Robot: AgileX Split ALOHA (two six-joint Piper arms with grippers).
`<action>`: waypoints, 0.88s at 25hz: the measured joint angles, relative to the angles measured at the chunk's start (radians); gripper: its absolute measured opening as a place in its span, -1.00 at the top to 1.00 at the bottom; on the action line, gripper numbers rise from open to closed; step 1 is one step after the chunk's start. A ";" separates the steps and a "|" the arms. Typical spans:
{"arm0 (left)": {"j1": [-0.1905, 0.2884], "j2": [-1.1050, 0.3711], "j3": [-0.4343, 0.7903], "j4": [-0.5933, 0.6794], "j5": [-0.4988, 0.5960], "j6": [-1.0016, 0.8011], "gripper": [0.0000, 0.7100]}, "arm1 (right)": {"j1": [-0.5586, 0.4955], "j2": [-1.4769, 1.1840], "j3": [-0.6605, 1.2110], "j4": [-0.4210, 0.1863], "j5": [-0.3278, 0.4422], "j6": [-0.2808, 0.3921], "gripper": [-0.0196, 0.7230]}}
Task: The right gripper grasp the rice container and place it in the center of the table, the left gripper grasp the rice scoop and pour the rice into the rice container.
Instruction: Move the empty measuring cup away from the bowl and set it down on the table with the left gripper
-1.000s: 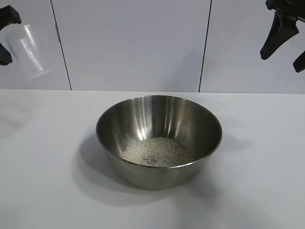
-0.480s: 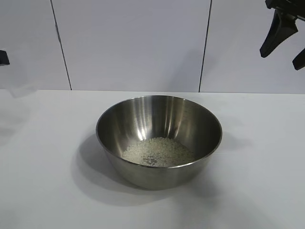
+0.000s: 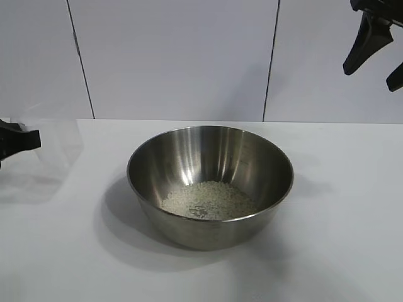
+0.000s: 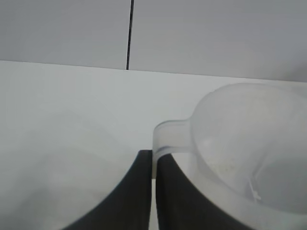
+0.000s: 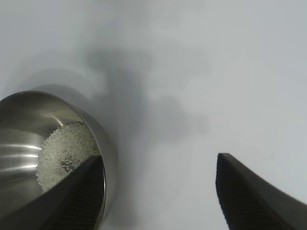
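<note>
Large round stainless-steel bowl (image 3: 210, 184) sits mid-table on the plain white tabletop (image 3: 352, 251), holding a loose heap of off-white rice grains (image 3: 209, 201). Left gripper (image 4: 152, 191), at far left just above the table, pinches the handle tab of the small frosted plastic scoop (image 4: 249, 148). Right gripper (image 3: 378, 53) hangs upper right, jaws wide, empty.

Rice container (image 3: 210, 182): shiny brushed steel. Rice (image 3: 209, 200): off-white. Rice scoop (image 4: 249, 143): frosted translucent. Surface (image 3: 340, 251): plain white. Gripper fingers (image 5: 249, 191): black.
</note>
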 joint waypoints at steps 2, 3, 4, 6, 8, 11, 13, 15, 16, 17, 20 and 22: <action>0.000 0.039 0.004 0.000 -0.014 0.007 0.97 | 0.000 0.000 0.000 0.000 -0.004 0.000 -0.30; 0.000 0.057 0.004 0.000 -0.014 0.006 0.97 | 0.000 0.000 0.000 0.000 -0.005 0.000 -0.30; 0.000 0.079 0.004 0.000 -0.015 0.006 0.97 | 0.000 0.000 0.000 0.000 -0.005 0.000 -0.30; 0.000 0.117 0.004 0.000 -0.015 0.006 0.97 | 0.000 0.000 0.000 0.000 -0.007 0.000 -0.30; 0.000 0.142 0.004 -0.004 -0.015 0.006 0.97 | 0.000 0.000 0.000 0.000 -0.008 0.000 -0.30; 0.000 0.144 0.003 -0.038 -0.020 0.013 0.97 | 0.000 0.000 0.000 0.000 -0.010 0.000 -0.30; 0.002 0.144 0.003 -0.062 -0.022 0.023 0.97 | 0.000 0.000 0.000 0.000 -0.012 0.000 -0.30; 0.002 0.144 0.003 -0.075 -0.022 0.029 0.96 | 0.000 0.000 0.000 0.001 -0.012 0.000 -0.30; 0.002 0.144 0.003 -0.079 -0.022 0.031 0.94 | 0.000 0.000 0.000 0.001 -0.012 0.000 -0.30; 0.002 0.144 0.003 -0.079 -0.022 0.034 0.92 | 0.000 0.000 0.000 0.002 -0.012 0.000 -0.30; 0.002 0.144 0.003 -0.079 -0.024 0.052 0.74 | 0.000 0.000 0.000 0.004 -0.012 0.000 -0.30; 0.002 0.144 0.003 -0.079 -0.025 0.060 0.49 | 0.000 0.000 0.000 0.006 -0.012 0.000 -0.30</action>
